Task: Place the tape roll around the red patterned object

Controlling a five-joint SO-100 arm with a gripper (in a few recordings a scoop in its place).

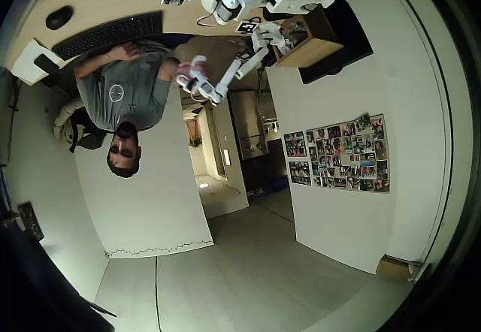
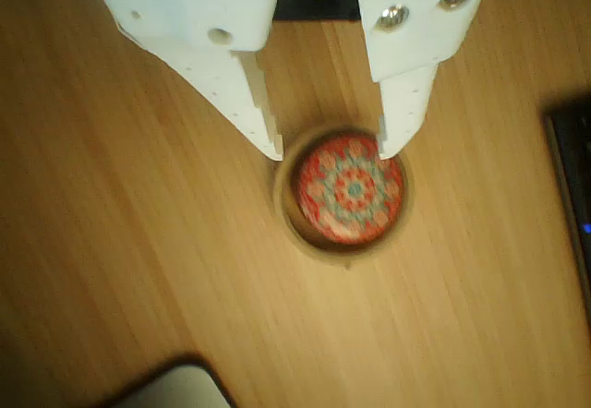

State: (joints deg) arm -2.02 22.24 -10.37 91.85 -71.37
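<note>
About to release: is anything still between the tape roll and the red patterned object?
Nothing visible: the tape roll already rings the red patterned object on the wooden table, with the claw open above.

The surface [image 2: 111, 242] is warm wood with fine straight grain, matt. The fingers [image 2: 259, 122] are white matt plastic, fixed with shiny metal screws [image 2: 392, 16]. The red patterned object [image 2: 349, 189] looks smooth and glossy; the tape roll [image 2: 286, 207] around it looks dull, like cardboard.

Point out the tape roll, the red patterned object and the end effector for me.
tape roll [image 2: 288, 228]: wrist view, left rim.
red patterned object [image 2: 349, 188]: wrist view, disc centre.
end effector [image 2: 332, 148]: wrist view, between fingertips.
</note>
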